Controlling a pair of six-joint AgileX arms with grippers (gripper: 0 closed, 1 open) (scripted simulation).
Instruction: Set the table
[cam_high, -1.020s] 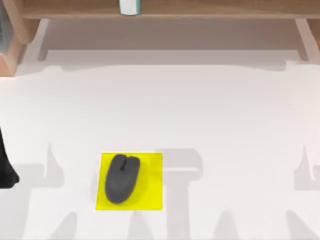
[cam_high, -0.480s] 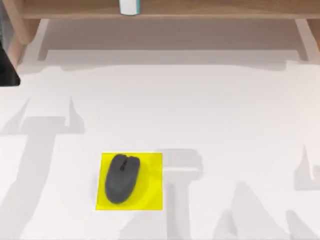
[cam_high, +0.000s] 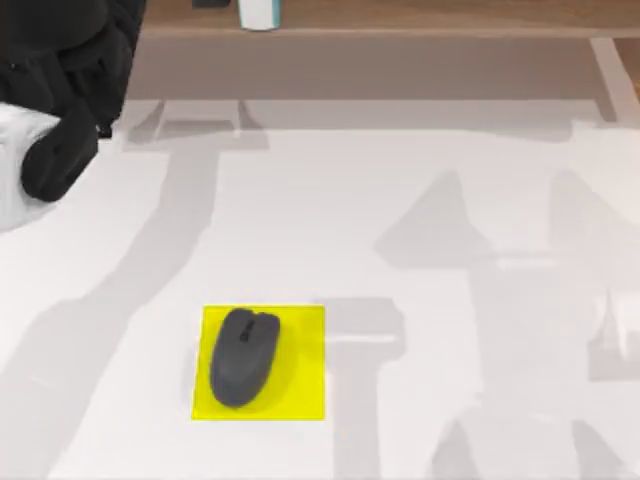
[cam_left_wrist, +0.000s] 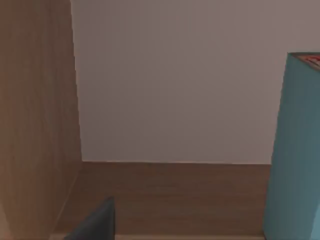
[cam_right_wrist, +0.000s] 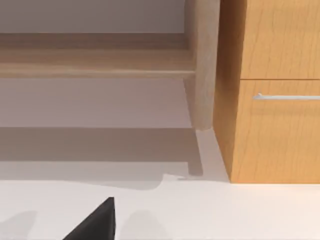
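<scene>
The left hand (cam_high: 60, 150) hung over the table's (cam_high: 420, 200) far left corner by the wooden shelf (cam_high: 400, 15); whether it was spread or pressed together could not be told. Its wrist camera faced the shelf's inside, a teal box (cam_left_wrist: 295, 150) standing there. Nearer the front, a dark mouse (cam_high: 243, 356) lay on a yellow mat (cam_high: 305, 390) on the table.

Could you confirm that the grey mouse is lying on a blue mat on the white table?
Not quite: the mat is yellow, not blue, as the top view shows. The grey mouse does lie on it, on the white table.
</scene>
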